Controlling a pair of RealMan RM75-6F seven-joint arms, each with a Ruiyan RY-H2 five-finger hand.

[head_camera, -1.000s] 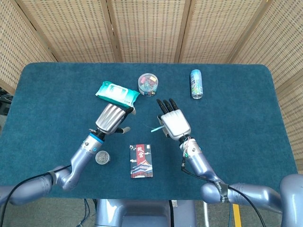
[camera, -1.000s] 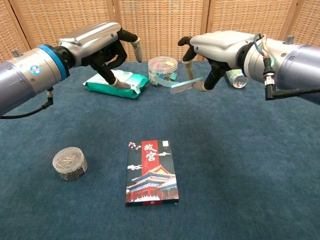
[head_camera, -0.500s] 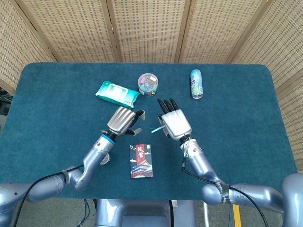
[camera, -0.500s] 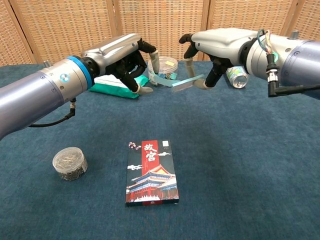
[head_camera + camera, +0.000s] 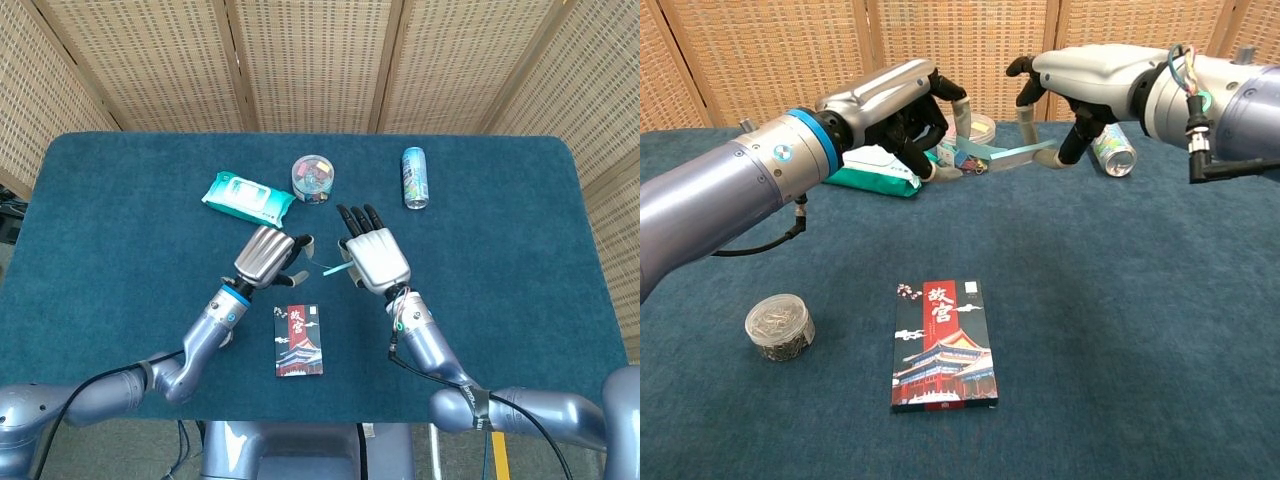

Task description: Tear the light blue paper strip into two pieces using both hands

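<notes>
The right hand holds the light blue paper strip in the air above the table.

The left hand (image 5: 902, 112) has its fingers curled in, the fingertips (image 5: 952, 170) still apart around one end of the paper strip (image 5: 1008, 156); the right hand (image 5: 1077, 82) pinches the other end between thumb and a finger, its other fingers reaching forward, fairly straight and close together in the head view. The strip spans the short gap between the two hands, whole and nearly level, raised off the table (image 5: 1160, 330), just in front of the round clear tub (image 5: 314, 177). Left of the tub lies the green wipes pack (image 5: 247, 197); right of it the can (image 5: 415, 177) lies on its side. Nearer the robot than the tub lie the dark printed box (image 5: 942, 344) and, further left, a small round jar (image 5: 779, 326).
</notes>
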